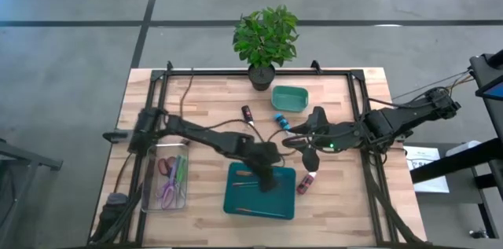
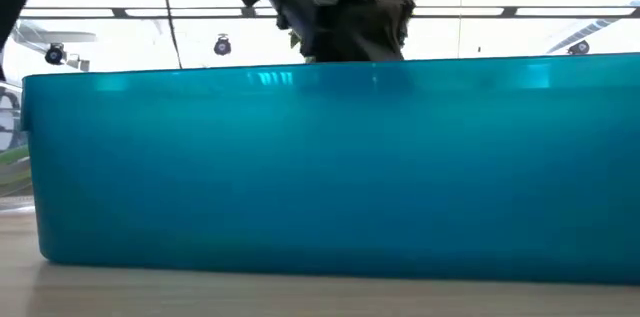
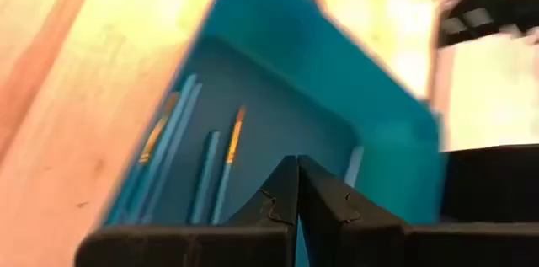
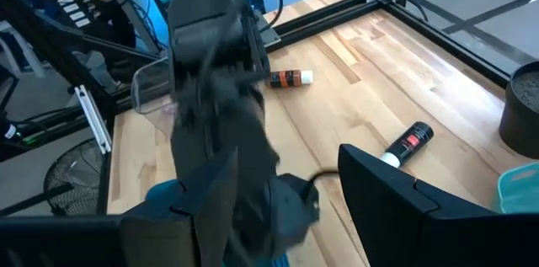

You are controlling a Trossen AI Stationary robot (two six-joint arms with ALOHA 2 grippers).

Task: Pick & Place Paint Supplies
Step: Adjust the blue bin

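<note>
A teal tray (image 1: 236, 200) lies near the table's front edge, with thin brushes (image 3: 232, 142) flat on its floor. My left gripper (image 3: 296, 200) hovers over the tray's far right part (image 1: 271, 174), shut, with nothing visible between its fingers. My right gripper (image 1: 302, 143) hangs open just beyond the tray, above the table, touching nothing. Paint bottles lie on their sides on the wood: a black one (image 1: 247, 113), a blue one (image 1: 280, 120), a pinkish one (image 1: 306, 182) right of the tray, and a black and orange one (image 4: 290, 77).
A green bowl (image 1: 289, 97) and a potted plant (image 1: 263, 41) stand at the far edge. A clear box (image 1: 167, 178) with purple and green items sits at the left. A black frame (image 1: 365, 115) runs around the table. In the low view the tray wall (image 2: 320, 167) blocks nearly everything.
</note>
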